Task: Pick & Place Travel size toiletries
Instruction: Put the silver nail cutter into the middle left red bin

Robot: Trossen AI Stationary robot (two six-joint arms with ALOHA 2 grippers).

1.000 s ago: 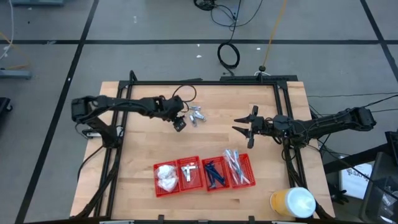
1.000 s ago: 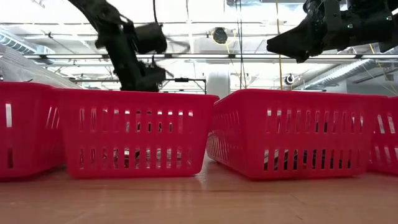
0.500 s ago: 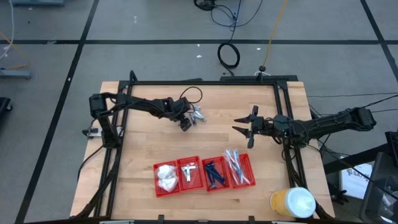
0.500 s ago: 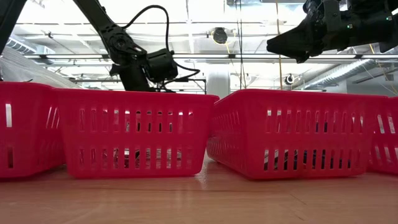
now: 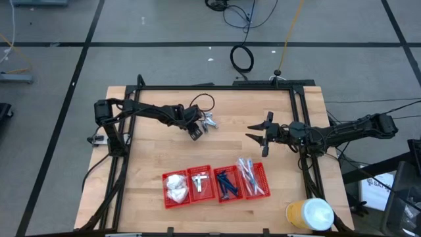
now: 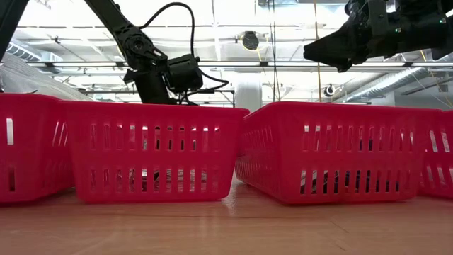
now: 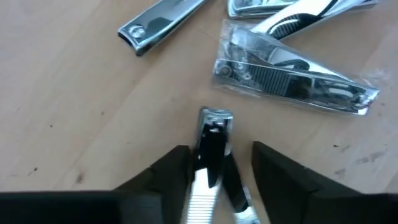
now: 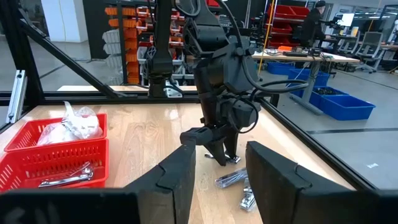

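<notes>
Left wrist view: the left claw (image 7: 221,171), fingers apart, straddles 1 nail clipper (image 7: 211,149) on the surface (image 7: 74,112), lined up to grip. The right claw (image 5: 258,136) waits apart.

4 red mesh baskets (image 5: 216,185) in a row, 2 dark robot arms (image 5: 141,111), 5 silvery nail clippers (image 7: 158,20) on the table

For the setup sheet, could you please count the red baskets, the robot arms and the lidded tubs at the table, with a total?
Red baskets: 4
Robot arms: 2
Yellow tub with a white lid: 1
Total: 7
</notes>
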